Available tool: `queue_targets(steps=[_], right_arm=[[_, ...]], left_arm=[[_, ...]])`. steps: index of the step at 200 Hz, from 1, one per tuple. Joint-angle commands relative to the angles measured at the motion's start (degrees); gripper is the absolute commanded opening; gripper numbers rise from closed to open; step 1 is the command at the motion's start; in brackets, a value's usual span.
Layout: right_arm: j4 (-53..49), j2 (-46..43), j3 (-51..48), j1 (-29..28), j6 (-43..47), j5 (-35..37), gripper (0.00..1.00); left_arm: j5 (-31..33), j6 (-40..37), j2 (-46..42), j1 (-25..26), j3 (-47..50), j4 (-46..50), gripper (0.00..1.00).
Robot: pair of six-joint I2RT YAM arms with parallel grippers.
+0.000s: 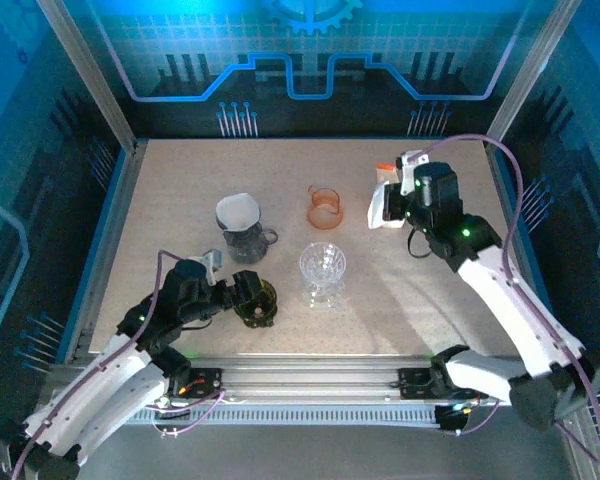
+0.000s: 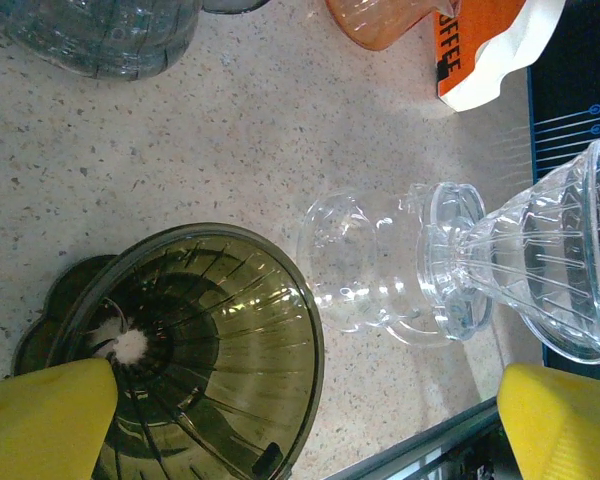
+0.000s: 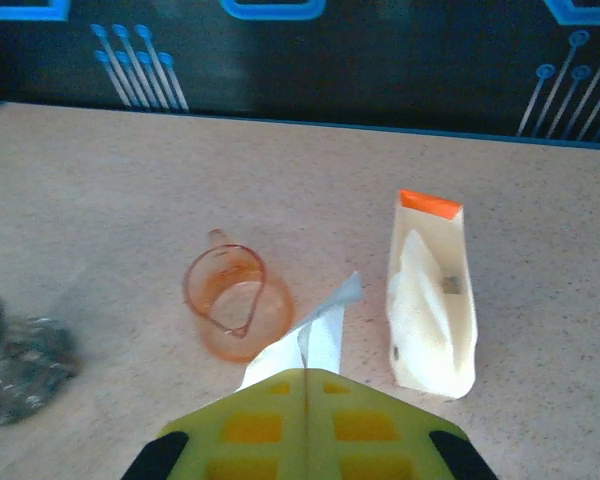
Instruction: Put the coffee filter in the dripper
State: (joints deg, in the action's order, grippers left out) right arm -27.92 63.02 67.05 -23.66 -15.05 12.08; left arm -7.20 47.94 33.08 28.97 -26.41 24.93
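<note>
Right end effector [image 3: 305, 380] is pinched closed on the white coffee filter [image 3: 318, 322], above the counter [image 3: 110, 200] just beside the orange cup [image 3: 235, 300]. This is well apart from the dark dripper [image 2: 195, 340], which stands between the left end effector's [image 2: 305, 400] wide-spread fingers.
</note>
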Motion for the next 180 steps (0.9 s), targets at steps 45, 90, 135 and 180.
queue_targets(steps=[45,90,135,180], right_arm=[[-18.3,-8.3,5.2,-9.6,-2.0,-10.6,0.00],[-25.9,-6.3,9.7,-15.6,-3.9,-15.3,0.00],[-29.1,-1.4,12.6,-16.2,-4.2,-21.3,0.00],[-30.7,5.7,15.4,-16.1,-5.0,-21.7,0.00]], left_arm=[[-1.0,-0.5,-1.9,-0.3,-1.0,-0.2,0.99],[-1.2,-0.1,-2.0,-0.3,-0.5,-0.9,0.99],[-1.6,-0.7,-2.1,-0.3,-1.0,-1.0,0.99],[-2.5,-1.0,-2.0,-0.3,-1.0,-1.7,0.99]])
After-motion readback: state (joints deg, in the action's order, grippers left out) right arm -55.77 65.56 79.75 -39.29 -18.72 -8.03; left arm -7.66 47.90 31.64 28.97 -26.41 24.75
